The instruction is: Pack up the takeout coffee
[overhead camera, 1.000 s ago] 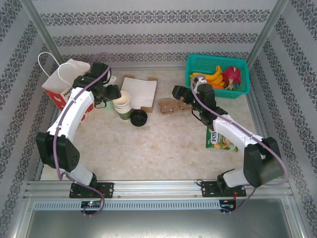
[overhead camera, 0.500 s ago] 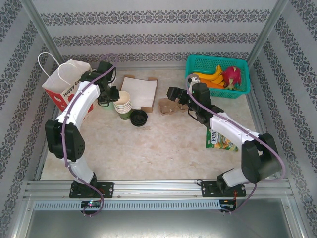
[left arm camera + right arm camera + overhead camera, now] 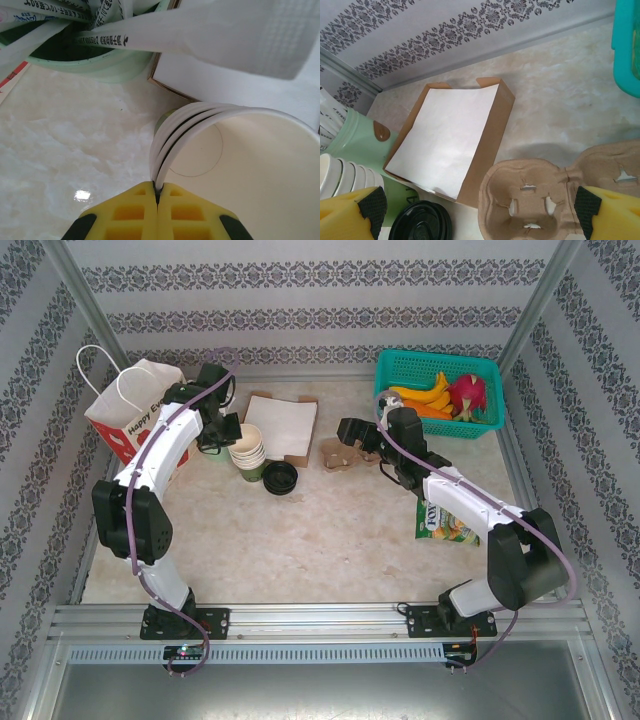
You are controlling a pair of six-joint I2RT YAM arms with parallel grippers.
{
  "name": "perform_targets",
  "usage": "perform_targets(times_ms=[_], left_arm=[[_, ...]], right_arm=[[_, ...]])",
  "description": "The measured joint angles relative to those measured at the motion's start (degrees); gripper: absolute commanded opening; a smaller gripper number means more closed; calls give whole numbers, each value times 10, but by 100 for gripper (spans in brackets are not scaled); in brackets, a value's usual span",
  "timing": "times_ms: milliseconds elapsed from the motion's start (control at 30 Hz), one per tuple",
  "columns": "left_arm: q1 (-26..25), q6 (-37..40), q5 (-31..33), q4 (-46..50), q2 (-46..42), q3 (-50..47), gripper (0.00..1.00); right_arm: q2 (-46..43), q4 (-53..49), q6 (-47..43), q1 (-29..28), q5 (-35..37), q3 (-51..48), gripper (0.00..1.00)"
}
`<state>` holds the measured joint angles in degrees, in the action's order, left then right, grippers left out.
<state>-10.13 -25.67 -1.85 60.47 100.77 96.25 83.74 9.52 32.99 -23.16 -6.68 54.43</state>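
While the counter (image 3: 330, 540) carries the same spread as a second ago, with the paper bag (image 3: 125, 405) at far left, the teal basket (image 3: 440, 390) at far right and the brown box (image 3: 282, 426) between them, we find the change among the smaller things. Over the cardboard carrier (image 3: 520, 175) the right pincer (image 3: 480, 215) hangs with its jaws at full spread, gripping nothing. Just left of the box stands the stack of paper cups (image 3: 248, 450), with the black lids (image 3: 280, 478) just beside its base and a pale green cup of sticks (image 3: 100, 65) beyond it. The left pincer (image 3: 156, 194), open a second ago, has clamped tight on the stack's rim; how many nested walls it caught we cannot tell. We judge the grab made, and the next lift must free one cup for packing.
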Motion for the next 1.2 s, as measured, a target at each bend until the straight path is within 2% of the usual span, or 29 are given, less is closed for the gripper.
perform_targets(times_ms=[467,933,1200], left_arm=[[4,-1,-29,0,-19,3,0],[45,-5,-76,-7,-53,3,0],[59,-4,-107,-7,-57,35,0]], right_arm=[[-21,-14,-40,-14,-4,2,98],[-33,-14,-90,-29,-23,3,98],[-40,-12,-138,-30,-70,3,98]])
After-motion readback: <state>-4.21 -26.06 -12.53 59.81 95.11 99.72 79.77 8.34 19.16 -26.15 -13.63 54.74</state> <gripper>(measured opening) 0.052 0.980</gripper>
